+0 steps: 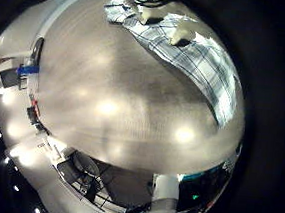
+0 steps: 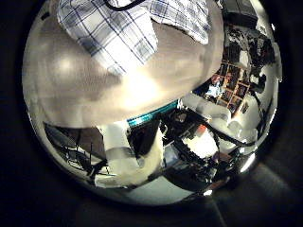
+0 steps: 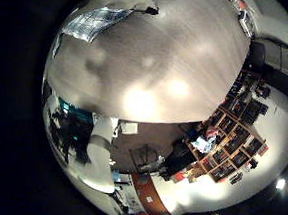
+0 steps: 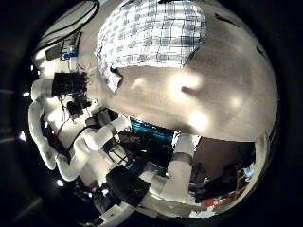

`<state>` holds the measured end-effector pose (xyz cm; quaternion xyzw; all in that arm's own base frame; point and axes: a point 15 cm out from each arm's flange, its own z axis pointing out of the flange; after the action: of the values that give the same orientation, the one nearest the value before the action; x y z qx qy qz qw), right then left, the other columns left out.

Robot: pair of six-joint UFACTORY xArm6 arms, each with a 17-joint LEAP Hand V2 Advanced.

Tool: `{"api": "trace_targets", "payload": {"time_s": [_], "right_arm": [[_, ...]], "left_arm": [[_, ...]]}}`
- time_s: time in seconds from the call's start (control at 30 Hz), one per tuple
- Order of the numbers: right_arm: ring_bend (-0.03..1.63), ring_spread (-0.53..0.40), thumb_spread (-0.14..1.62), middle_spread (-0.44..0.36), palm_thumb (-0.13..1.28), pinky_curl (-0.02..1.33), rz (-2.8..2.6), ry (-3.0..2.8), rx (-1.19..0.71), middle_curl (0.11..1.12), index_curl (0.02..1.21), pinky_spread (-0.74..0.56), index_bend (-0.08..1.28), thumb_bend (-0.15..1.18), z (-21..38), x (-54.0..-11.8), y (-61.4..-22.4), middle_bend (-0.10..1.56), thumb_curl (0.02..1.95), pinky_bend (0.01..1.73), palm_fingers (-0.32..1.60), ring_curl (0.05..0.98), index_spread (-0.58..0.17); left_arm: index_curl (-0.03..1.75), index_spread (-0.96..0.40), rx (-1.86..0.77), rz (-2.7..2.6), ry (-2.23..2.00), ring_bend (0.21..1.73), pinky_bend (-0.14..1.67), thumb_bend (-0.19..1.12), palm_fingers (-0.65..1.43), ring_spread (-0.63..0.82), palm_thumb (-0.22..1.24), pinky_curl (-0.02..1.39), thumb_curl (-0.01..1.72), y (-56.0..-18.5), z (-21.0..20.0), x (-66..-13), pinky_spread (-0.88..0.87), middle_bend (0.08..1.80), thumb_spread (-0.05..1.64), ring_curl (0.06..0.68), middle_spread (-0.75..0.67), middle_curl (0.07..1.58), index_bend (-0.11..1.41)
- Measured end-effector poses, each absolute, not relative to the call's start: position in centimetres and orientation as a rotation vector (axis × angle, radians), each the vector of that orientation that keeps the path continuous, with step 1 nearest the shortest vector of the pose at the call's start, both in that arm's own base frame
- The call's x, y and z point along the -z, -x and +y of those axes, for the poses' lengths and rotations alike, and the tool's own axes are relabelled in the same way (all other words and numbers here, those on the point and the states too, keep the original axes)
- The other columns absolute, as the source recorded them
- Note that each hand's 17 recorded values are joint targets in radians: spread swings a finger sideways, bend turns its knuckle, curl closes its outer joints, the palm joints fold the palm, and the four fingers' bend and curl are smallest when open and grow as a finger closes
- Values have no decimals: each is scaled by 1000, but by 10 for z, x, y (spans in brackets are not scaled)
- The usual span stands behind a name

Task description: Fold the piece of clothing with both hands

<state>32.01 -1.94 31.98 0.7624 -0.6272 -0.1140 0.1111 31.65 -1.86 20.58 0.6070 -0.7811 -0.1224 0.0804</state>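
A checked shirt (image 4: 151, 33) lies spread flat on the table (image 4: 227, 85), close to my left hand. In the left thumb side view the shirt (image 2: 104, 33) stops short of the table's edge. Two fingertips (image 1: 150, 17) of my left hand hang over the shirt (image 1: 202, 62) without touching it; the hand holds nothing. From the right little finger side, the shirt (image 3: 96, 21) is small and distant, and only one fingertip (image 3: 147, 7) of my right hand shows, off the cloth. The other arm's hand (image 4: 71, 85) hovers beside the shirt's edge.
Bare tabletop (image 1: 113, 104) spreads out beside the shirt. Beyond the table's edge stand cluttered shelves (image 3: 226, 144), a dark box (image 3: 278, 63) and equipment (image 2: 227, 85). A robot arm (image 4: 47, 123) rises at the table's side.
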Motion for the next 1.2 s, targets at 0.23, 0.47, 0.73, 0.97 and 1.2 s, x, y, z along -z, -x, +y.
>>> {"api": "trace_targets", "payload": {"time_s": [0.23,0.47,0.73,0.97,1.2], "right_arm": [[698,-34,1089,-62,69,69,-1845,-2231,337,361,295,410,166,-22,-18,-318,-319,312,255,761,310,179,-405],[694,-32,1090,-61,69,69,-1846,-2225,334,361,298,409,170,-22,-16,-318,-319,308,254,761,314,179,-402],[690,-32,1090,-61,69,70,-1837,-2228,333,363,299,409,167,-22,-18,-317,-319,312,253,757,318,180,-400],[777,-84,1075,-70,134,71,-1805,-2204,378,356,287,354,146,-7,-15,-298,-324,285,269,790,356,203,-384],[850,-137,1040,-79,249,63,-1698,-2281,344,380,283,226,157,-13,21,-263,-350,338,297,826,372,232,-301]], "left_arm": [[271,51,398,-2340,-1778,660,445,-36,-18,464,112,366,314,-326,-24,-183,424,185,846,235,393,304,153],[350,24,445,-2351,-1788,611,279,-2,399,259,244,311,339,-326,-34,-167,264,460,902,207,142,399,282],[474,-262,392,-2447,-1848,1133,845,134,1237,-331,693,538,421,-343,-46,-181,-243,846,1021,407,-236,642,371],[680,-466,300,-2556,-1876,1344,1092,91,1144,-428,802,707,491,-347,-52,-235,-425,1050,998,509,-409,775,649],[837,-569,372,-2554,-1821,1421,1154,26,1049,-437,830,800,537,-335,-55,-272,-500,1128,996,538,-478,836,716]]}}
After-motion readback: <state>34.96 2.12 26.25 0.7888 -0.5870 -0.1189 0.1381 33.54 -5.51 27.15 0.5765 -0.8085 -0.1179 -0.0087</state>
